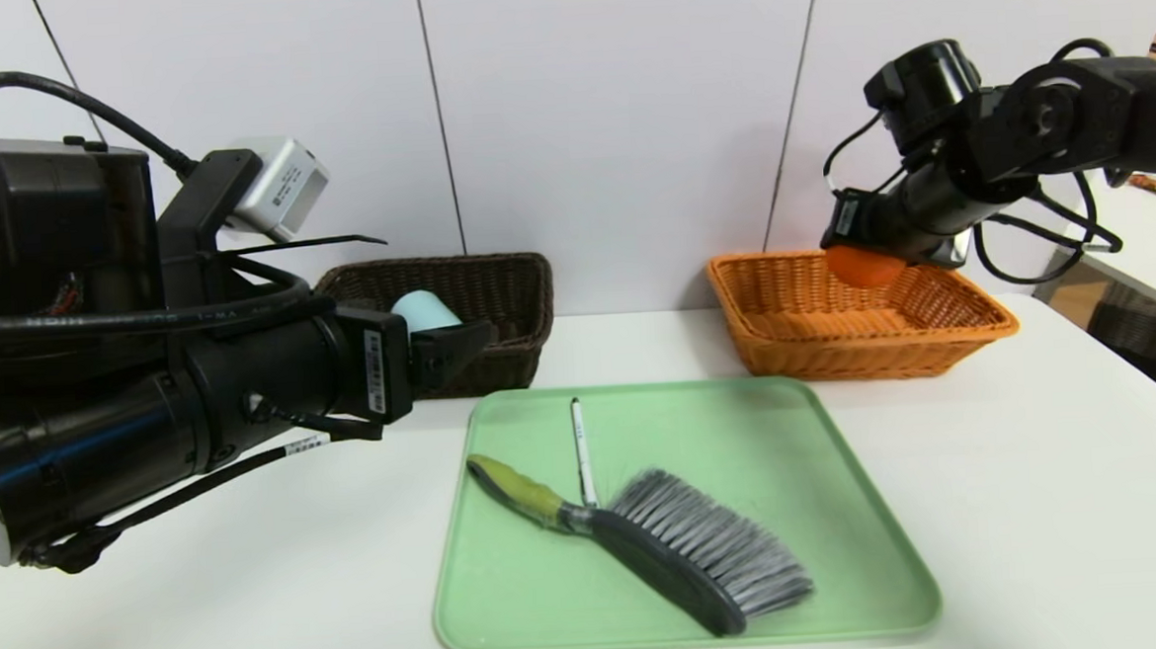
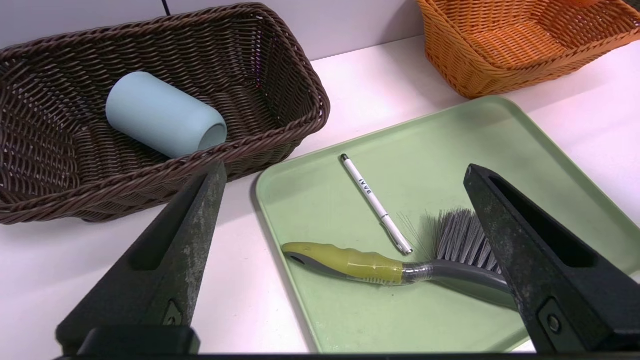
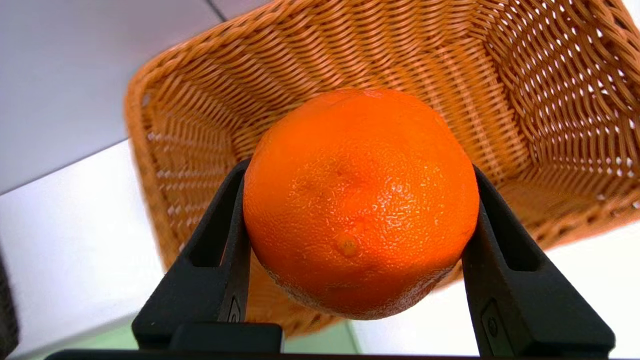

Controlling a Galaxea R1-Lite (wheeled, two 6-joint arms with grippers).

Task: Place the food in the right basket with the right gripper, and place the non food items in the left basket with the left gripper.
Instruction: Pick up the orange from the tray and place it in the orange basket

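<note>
Right hand (image 3: 357, 260) grips orange (image 3: 360, 200) above orange basket (image 3: 200, 100) | left hand (image 2: 345, 210) open, over table beside tray (image 2: 450, 150)

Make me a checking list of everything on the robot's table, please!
Surface: white table, pale green plastic tray in the middle.
Job's things: round orange fruit held over the orange wicker basket; light blue cylinder lying in the dark brown wicker basket; white pen and grey-bristled brush with yellow-green handle on the tray.
Clutter: nothing seen.
Grippers: right gripper shut on the fruit; left gripper open, empty, above the table beside the tray.
Cables: black cables on both arms.
Surroundings: white wall panels behind.
</note>
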